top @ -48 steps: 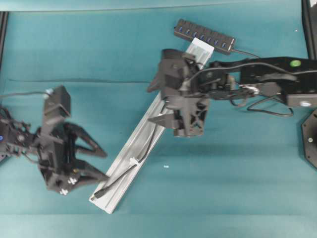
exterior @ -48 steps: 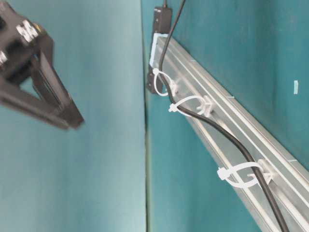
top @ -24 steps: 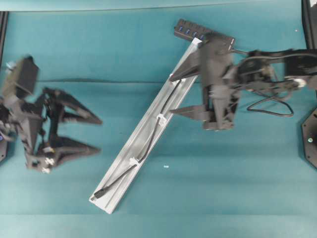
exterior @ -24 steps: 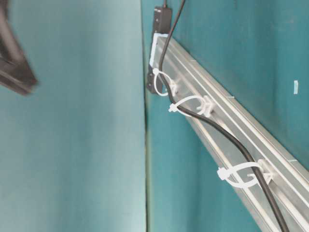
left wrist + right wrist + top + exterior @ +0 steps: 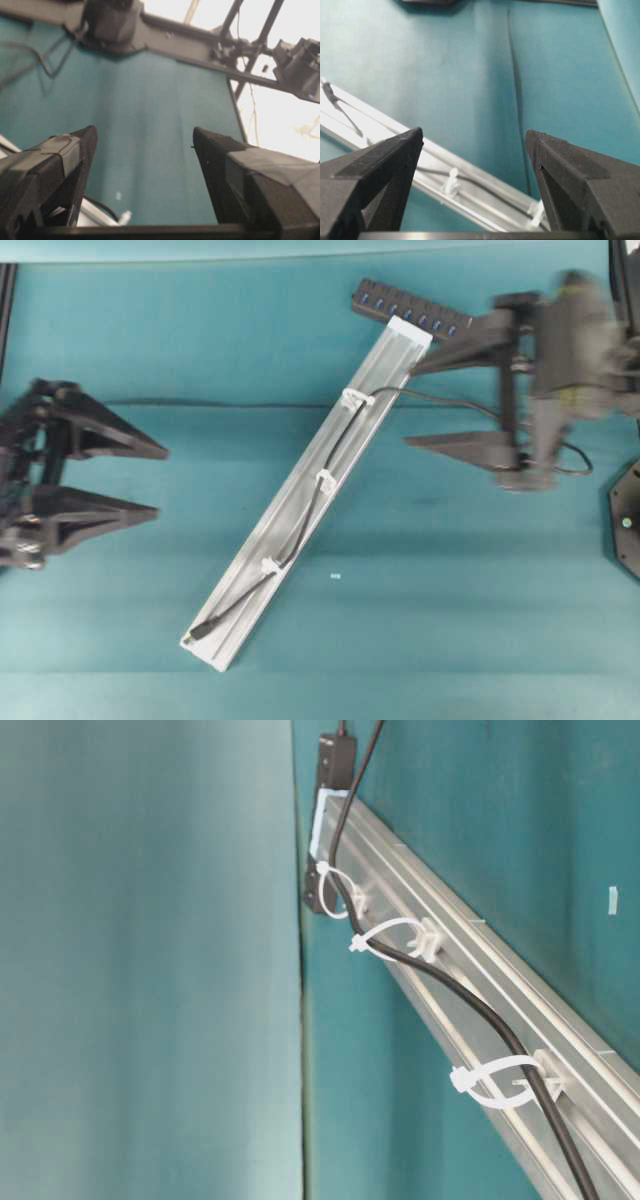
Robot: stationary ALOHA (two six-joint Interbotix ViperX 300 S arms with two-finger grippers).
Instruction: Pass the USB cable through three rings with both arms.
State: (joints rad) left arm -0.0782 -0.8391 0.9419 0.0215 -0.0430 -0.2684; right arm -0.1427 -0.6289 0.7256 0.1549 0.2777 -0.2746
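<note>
Your left gripper [image 5: 155,480] and right gripper [image 5: 412,405] have pulled back, fingers spread, holding nothing. The USB cable [image 5: 310,510] lies threaded through all three rings [image 5: 326,480], so the task looks done.

Readable text: none in any view.
Hub [image 5: 412,309], at 12 o'clock on the table: blue ports only, no lettering legible.
Rail [image 5: 300,515], at centre: bare metal, no marks.
Right arm [image 5: 570,340], at 2 o'clock: blurred, nothing readable.
</note>
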